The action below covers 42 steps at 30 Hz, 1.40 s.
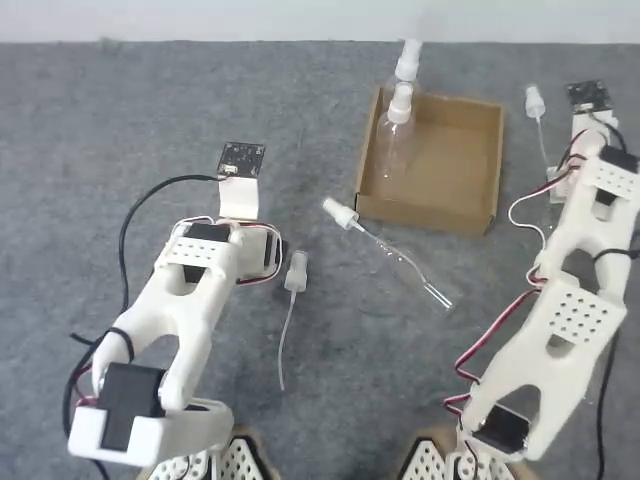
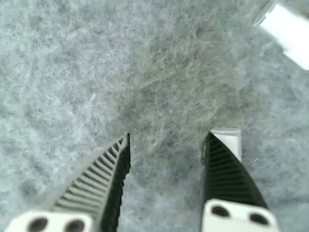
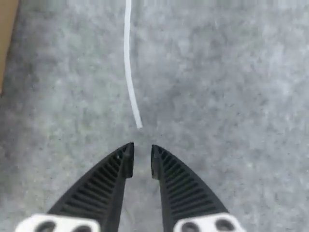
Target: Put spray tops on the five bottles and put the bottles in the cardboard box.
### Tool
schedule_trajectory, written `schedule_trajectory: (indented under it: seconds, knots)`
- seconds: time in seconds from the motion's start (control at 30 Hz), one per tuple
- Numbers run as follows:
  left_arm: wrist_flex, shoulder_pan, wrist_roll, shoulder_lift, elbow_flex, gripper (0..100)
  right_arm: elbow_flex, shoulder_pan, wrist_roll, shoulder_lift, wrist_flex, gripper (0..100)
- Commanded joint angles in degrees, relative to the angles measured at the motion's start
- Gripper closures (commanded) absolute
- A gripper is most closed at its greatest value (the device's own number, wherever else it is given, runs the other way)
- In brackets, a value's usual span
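My left gripper (image 2: 166,140) hangs open over bare grey felt, nothing between its fingers. A loose spray top (image 1: 296,270) with a long tube lies just beside it; its white head (image 2: 288,26) shows off to one side. My right gripper (image 3: 142,146) is all but shut, empty, its tips just short of the end of a thin white tube (image 3: 129,72). That tube belongs to a second spray top (image 1: 535,100) lying right of the cardboard box (image 1: 480,215). One capped bottle (image 1: 398,125) is in the box. Another (image 1: 408,58) stands at its far edge. A third capped bottle (image 1: 395,255) lies on the felt.
The left arm (image 1: 190,290) fills the left half of the table and the right arm (image 1: 570,300) runs along the right edge. A strip of the box wall (image 3: 7,38) is close beside the right gripper. Open felt lies between the arms.
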Motion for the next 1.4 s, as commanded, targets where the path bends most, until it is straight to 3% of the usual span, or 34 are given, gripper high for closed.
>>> schedule_trajectory:
  seconds: [0.0,0.13,0.33,0.87,1.07,1.37]
  knots:
    - [-1.4,0.4,0.1,-3.2,-0.3,78,-2.8,0.6,0.9,-6.7,-0.7,99.3]
    - [-1.4,0.4,0.1,-3.2,-0.3,78,-2.8,-1.1,0.8,-7.4,-2.6,98.2]
    - [-1.4,0.4,0.1,-3.2,-0.3,78,-2.6,-2.9,-3.5,-6.0,-8.8,84.6]
    - [-1.4,0.4,0.0,-3.2,-0.3,78,-2.8,-3.5,-3.9,2.4,-16.5,84.6]
    - [-1.4,0.4,0.0,-3.2,-0.3,78,-2.8,-3.4,-3.6,2.5,-16.2,96.1]
    - [-1.4,0.4,0.0,-3.2,-0.3,78,-2.6,-4.4,-3.3,2.7,-13.1,86.8]
